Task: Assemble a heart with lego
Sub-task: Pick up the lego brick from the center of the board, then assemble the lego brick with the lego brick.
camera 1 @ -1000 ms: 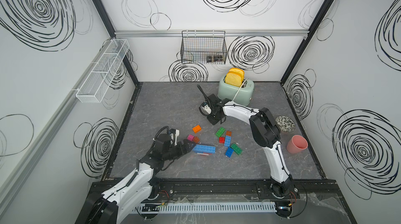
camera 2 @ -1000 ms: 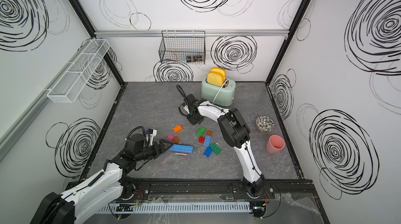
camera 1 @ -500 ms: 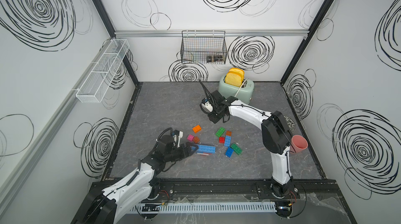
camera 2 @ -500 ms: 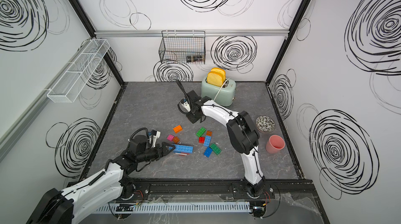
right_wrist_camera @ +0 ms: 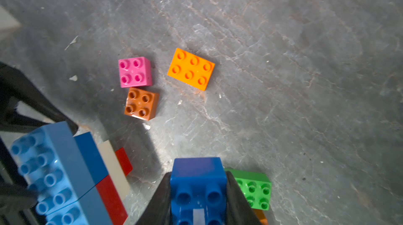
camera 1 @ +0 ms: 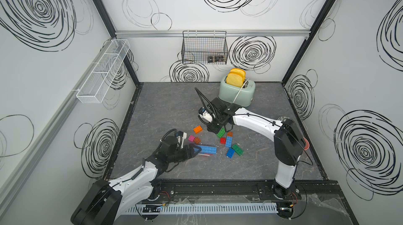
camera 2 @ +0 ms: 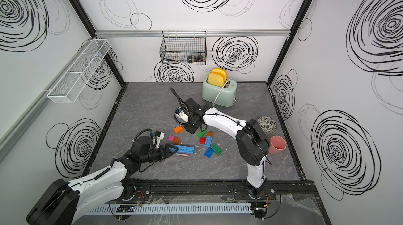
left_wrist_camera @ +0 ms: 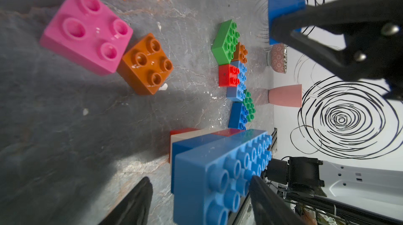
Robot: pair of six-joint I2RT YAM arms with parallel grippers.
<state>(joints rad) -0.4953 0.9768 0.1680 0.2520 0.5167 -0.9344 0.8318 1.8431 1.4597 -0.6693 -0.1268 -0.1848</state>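
Bimanual brick assembly on the grey marbled desk [camera 1: 174, 104], seen in both top views. Over the past second the right arm [camera 1: 255, 121] has swung its elbow outward toward the side wall. Its wrist has drawn away from the mint-green toaster [camera 1: 236, 93] toward the bricks.

The left arm [camera 1: 135, 176] has reached forward. The left end effector [camera 1: 194, 150] now straddles the near end of the long stack of light-blue, dark-blue, white and red studded plastic bricks [camera 1: 206, 149], which lies flat near the desk's front centre. Its jaws have narrowed but are not clenched. In the left wrist view one of the fingers [left_wrist_camera: 137, 202] stands clear of the stack's side (the opposite finger looks to be touching, or nearly so).

The right end effector [right_wrist_camera: 198, 191] is clamped on a small dark-blue studded plastic brick [right_wrist_camera: 197, 169], held off the desk beside the green oblong brick [right_wrist_camera: 253, 189].

The remaining lego lies loose. A cluster of green, red, blue and orange bricks [camera 1: 229, 145] sits beyond the stack's far end. The orange oblong brick [right_wrist_camera: 190, 69], pink square brick [right_wrist_camera: 134, 71] and brown square brick [right_wrist_camera: 141, 103] lie apart from it.

Reading: the left side appears about to steady the stack while the right brings the next piece. The build is only a straight bar, with no heart outline yet.
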